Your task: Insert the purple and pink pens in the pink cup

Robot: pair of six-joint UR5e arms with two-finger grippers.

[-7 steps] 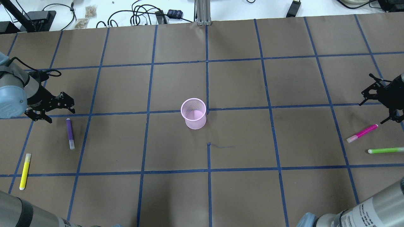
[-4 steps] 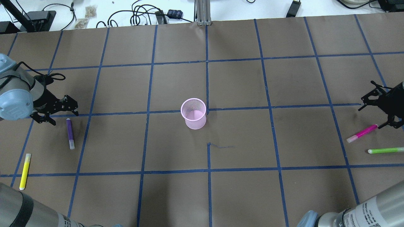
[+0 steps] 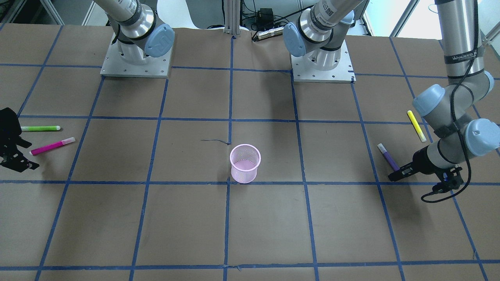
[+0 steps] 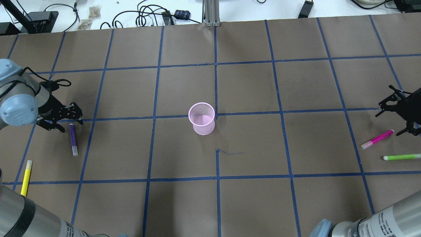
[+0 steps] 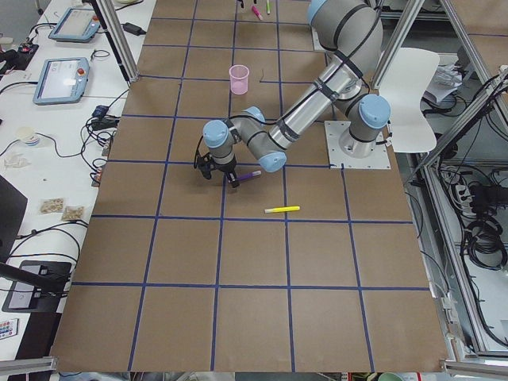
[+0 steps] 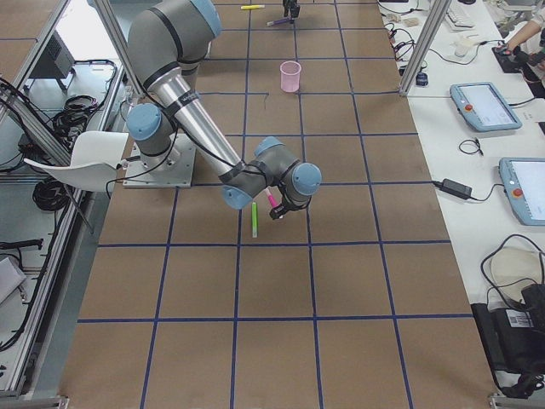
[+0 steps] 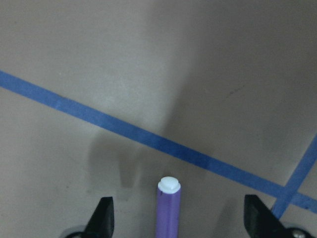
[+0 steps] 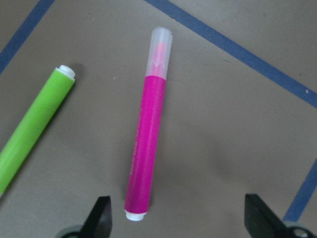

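Right wrist-mounted: magenta pink pen, clear cap, before wide right fingers; left fingers wide.

The table is covered with matt brown paper, crossed by blue tape. The pink cup is fine mesh. The pink pen is smooth plastic, its cap frosted and half clear.

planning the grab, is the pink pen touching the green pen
Apart. The right wrist view shows a clear gap between the pink pen and the green pen along their whole length.
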